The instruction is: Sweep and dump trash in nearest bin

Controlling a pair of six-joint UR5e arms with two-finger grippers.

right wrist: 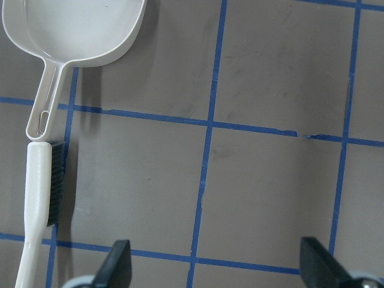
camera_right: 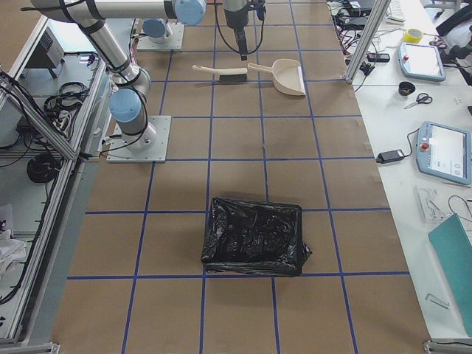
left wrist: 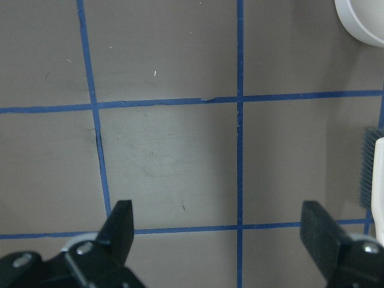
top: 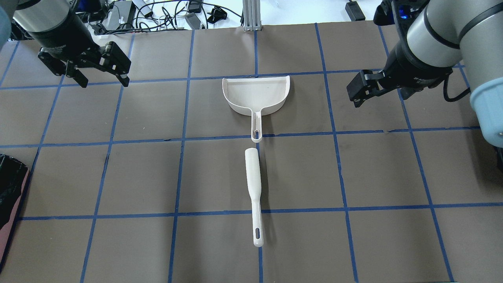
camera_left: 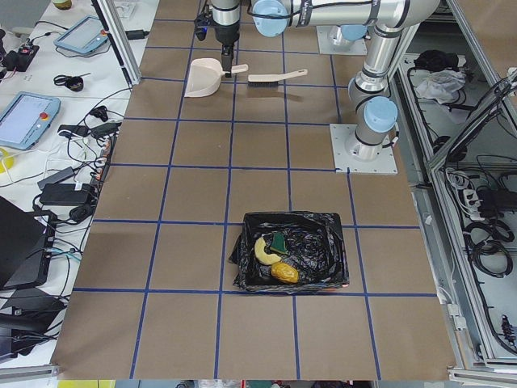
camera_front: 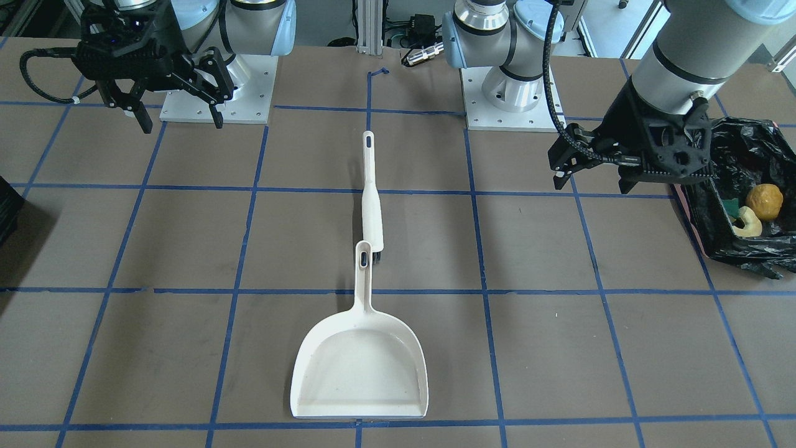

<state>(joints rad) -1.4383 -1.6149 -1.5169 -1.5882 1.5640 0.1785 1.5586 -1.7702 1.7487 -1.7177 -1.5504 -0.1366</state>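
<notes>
The three trash pieces lie inside the bin lined with a black bag: the golden-brown lump, the pale curved slice and the green-edged wedge. They also show in the exterior left view, in the bin. The white dustpan and white brush lie end to end at the table's middle, untouched. My left gripper is open and empty, in the air left of the dustpan. My right gripper is open and empty to its right.
A second black-lined bin stands at the table's right end; no trash shows in it. Its dark edge shows in the front view. Blue tape lines grid the brown table. Arm bases stand at the robot's side.
</notes>
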